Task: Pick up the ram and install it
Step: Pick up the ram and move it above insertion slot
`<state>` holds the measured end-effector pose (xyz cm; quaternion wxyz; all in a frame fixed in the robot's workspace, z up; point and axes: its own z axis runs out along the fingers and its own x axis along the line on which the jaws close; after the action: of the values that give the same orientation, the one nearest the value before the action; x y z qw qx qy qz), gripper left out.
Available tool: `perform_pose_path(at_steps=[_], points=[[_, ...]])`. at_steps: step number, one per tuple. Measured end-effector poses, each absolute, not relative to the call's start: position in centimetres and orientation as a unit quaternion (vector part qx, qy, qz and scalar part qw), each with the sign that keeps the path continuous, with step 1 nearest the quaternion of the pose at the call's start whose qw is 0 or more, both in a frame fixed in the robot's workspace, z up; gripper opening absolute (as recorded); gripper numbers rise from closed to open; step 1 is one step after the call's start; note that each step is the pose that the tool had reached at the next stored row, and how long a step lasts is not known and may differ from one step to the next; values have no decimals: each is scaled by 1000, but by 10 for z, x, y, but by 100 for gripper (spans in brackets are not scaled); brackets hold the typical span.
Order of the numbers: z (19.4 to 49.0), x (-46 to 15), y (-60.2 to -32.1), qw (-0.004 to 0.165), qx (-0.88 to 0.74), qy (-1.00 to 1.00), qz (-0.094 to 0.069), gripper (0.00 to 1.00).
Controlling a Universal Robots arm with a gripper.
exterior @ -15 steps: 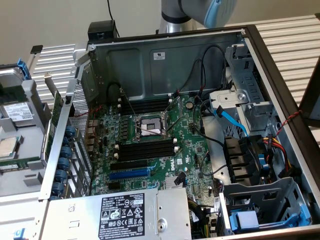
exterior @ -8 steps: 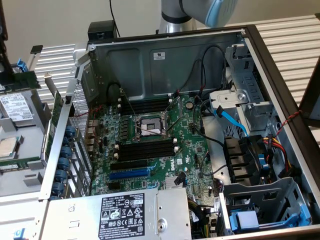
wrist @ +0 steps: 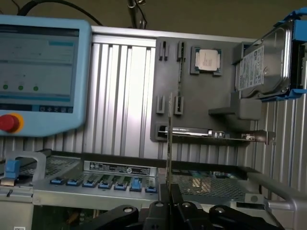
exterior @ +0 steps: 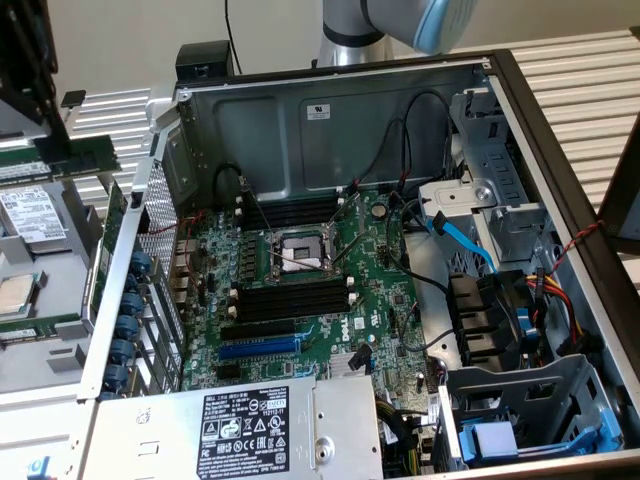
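Grey tray (wrist: 221, 93) backs gripper (wrist: 170, 190) clamping ram (wrist: 170, 136) edge-on, clear.

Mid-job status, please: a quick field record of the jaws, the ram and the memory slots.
jaws: shut on the long thin green ram stick
ram pose: upright between the jaws, edge-on to the wrist view
ram place: at the exterior view's left, up off the green motherboard, in no slot
slots: long black plastic memory slots appear empty
install: not yet done
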<state>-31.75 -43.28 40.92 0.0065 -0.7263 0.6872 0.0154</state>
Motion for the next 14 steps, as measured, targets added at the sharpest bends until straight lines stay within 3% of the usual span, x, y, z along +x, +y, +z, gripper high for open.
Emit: perform_pose_path(at_steps=[14], points=[[409,-254,-433,4,-727,687,19,13]])
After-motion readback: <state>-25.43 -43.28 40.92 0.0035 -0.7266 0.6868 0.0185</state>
